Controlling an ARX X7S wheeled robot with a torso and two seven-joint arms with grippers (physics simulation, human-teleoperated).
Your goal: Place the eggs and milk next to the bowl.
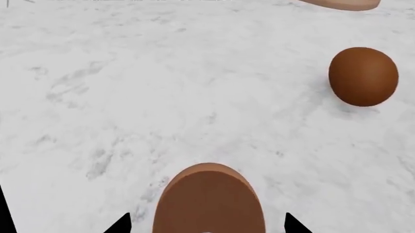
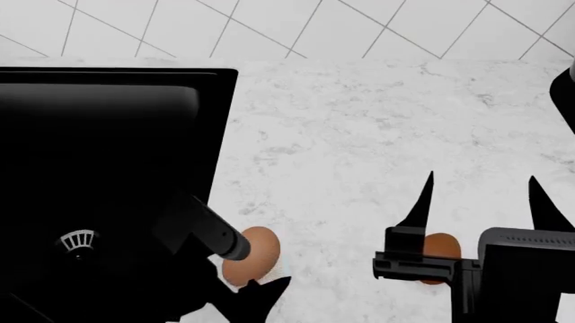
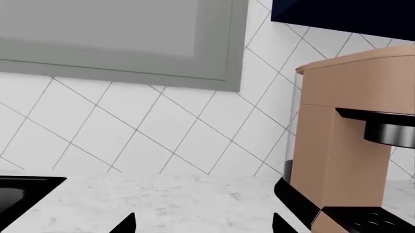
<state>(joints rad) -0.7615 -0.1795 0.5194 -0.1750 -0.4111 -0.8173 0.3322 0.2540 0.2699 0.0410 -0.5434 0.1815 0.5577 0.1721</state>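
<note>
One egg (image 1: 209,201) between open left fingers (image 1: 123,224), not yet gripped, on the marble surface (image 1: 162,97) | second egg (image 1: 363,76) lies near | right fingers (image 2: 422,198) apart, empty | bowl, milk unseen | next: find bowl, carry egg beside it.

the counter (image 2: 359,121) looks like polished white marble with soft grey veining, smooth all over. both eggs, the near one (image 1: 209,201) and the far one (image 1: 363,76), have matt, even brown shells without speckle. the wall tiles (image 3: 162,131) are plain glossy white with thin grey grout. the sink (image 2: 99,134) is a deep black, slightly sheeny. the coffee machine (image 3: 350,121) has a tan, satin plastic-looking body with black trim.
</note>
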